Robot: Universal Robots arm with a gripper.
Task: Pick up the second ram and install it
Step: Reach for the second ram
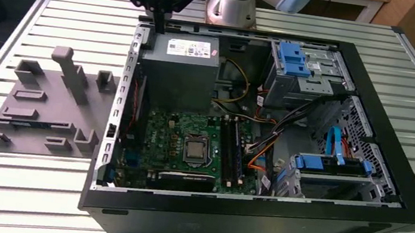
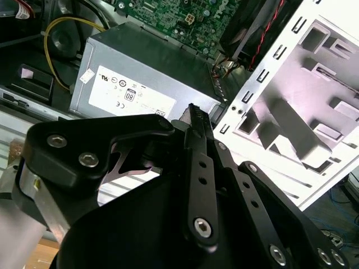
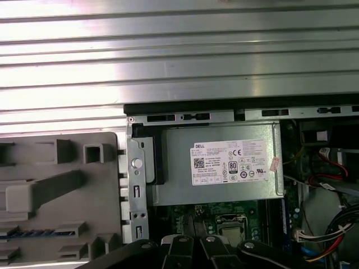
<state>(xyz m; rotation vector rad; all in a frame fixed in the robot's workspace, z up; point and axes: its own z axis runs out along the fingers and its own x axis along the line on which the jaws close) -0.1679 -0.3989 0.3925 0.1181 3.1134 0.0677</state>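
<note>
One ram (image 1: 32, 124) (likely light, stiff, fragile; best pinched by its long edges) lies in the fixture (image 1: 34, 91), well apart from the empty, clenched gripper (image 1: 159, 27).

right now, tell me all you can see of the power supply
The power supply is a grey sheet-metal box with a white label on its upward face. It lies flat in a corner of the open case, beside the green motherboard. Yellow wires curl by one side. The tool hangs over its outer edge.
</note>
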